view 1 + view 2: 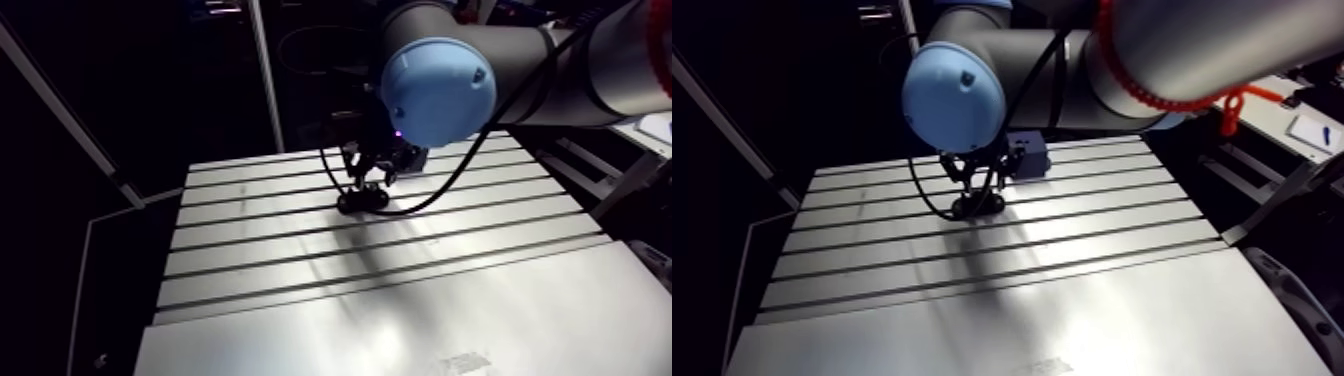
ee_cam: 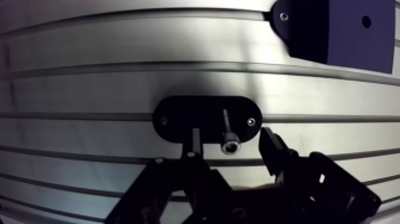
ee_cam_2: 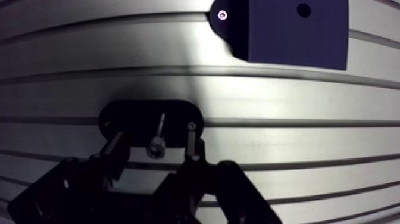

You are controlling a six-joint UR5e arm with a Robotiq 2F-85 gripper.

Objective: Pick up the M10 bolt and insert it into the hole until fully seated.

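Observation:
In the wrist view the M10 bolt (image 2: 228, 132) stands in a black oval holder plate (image 2: 178, 116) bolted to the slotted table (image 2: 89, 83). Its socket head points up toward the camera. My gripper (image 2: 232, 143) hangs low over the holder, open. One finger (image 2: 194, 142) is on each side of the bolt head, with a gap on both sides. Ahead and to one side sits a dark block (image 2: 333, 36) with a round hole (image 2: 366, 22) in its top. The arm view shows the gripper (image 1: 366, 180) down at the holder (image 1: 362, 201), with the block (image 1: 1029, 155) just behind.
The aluminium table (image 1: 400, 300) has long parallel slots running across it. A smooth plate section lies at its near end. The table's left edge (image 1: 170, 250) drops off into the dark. A screw (image 2: 284, 16) fixes the block's corner.

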